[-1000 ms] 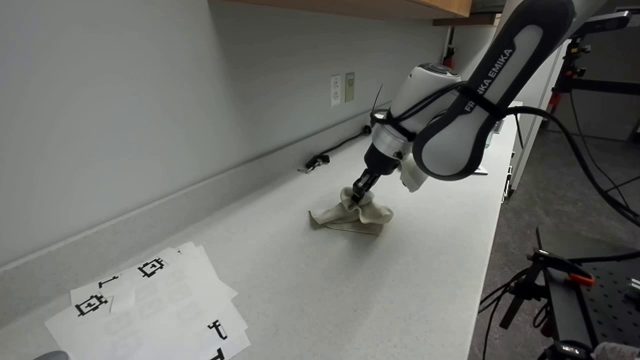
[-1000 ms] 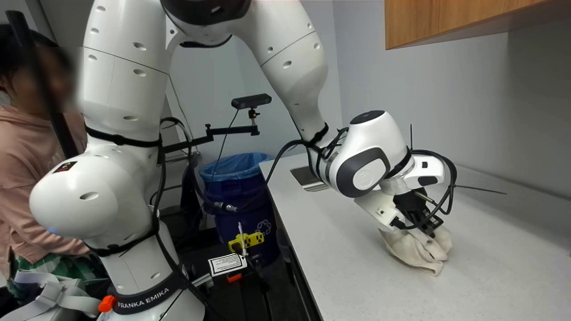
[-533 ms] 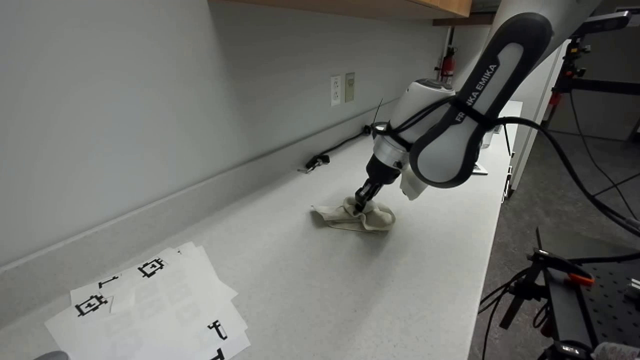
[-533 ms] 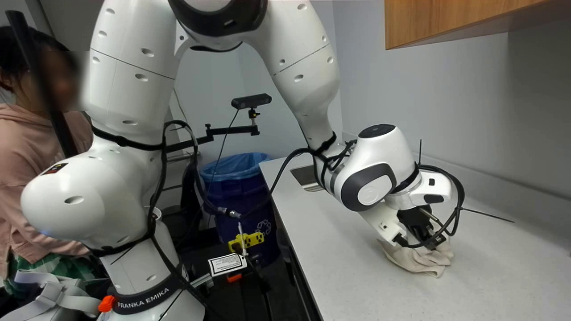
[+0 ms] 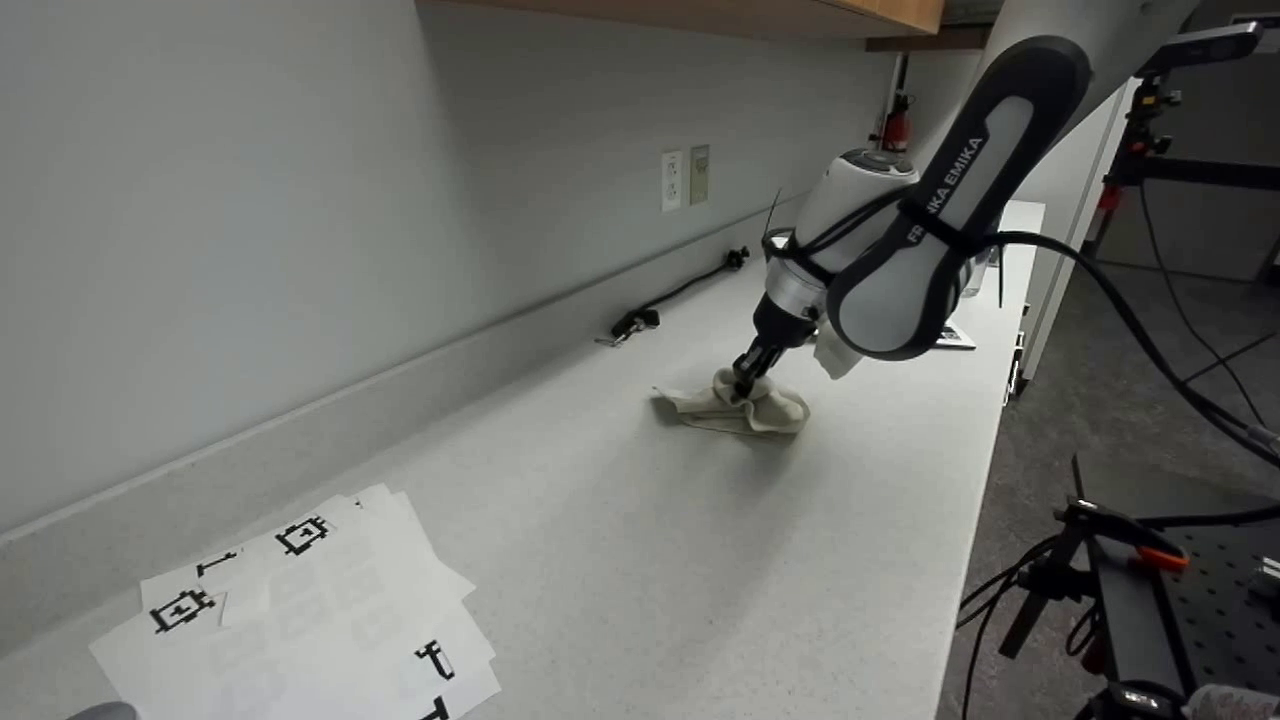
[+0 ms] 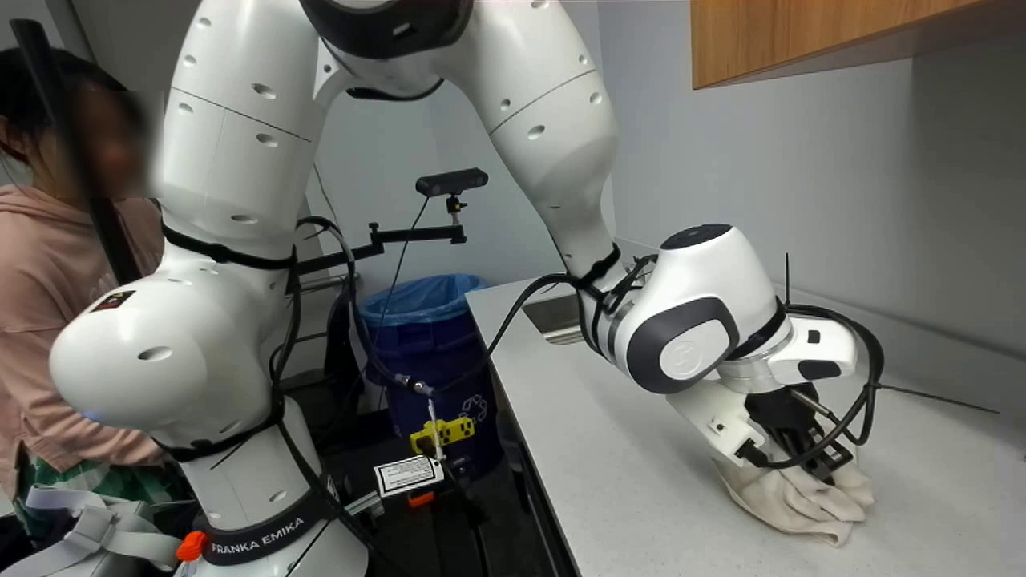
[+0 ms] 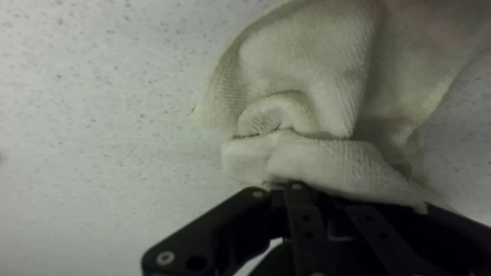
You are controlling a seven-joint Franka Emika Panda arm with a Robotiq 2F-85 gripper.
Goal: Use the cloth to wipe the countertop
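The cream cloth (image 5: 775,412) lies bunched on the white speckled countertop (image 5: 620,560). It also shows in another exterior view (image 6: 789,501) and fills the upper middle and right of the wrist view (image 7: 307,69). My gripper (image 5: 743,388) points down at a slant and is shut on a raised fold of the cloth. The cloth's lower part spreads on the countertop around the fingers. In an exterior view, the gripper (image 6: 822,469) is partly behind its cable. In the wrist view, the fingertips (image 7: 284,188) are hidden by the cloth fold.
White papers with black outlines (image 5: 310,610) lie on the near counter. A black cord with a clip (image 5: 637,322) lies along the wall. A wooden cabinet (image 6: 834,36) hangs above. A laptop lies on the counter. A person (image 6: 80,336) stands behind the arm.
My gripper first went lower with the cloth, flattening it onto the counter. Then gripper and cloth slid together, right and away in an exterior view, right and nearer in another. The grip held.
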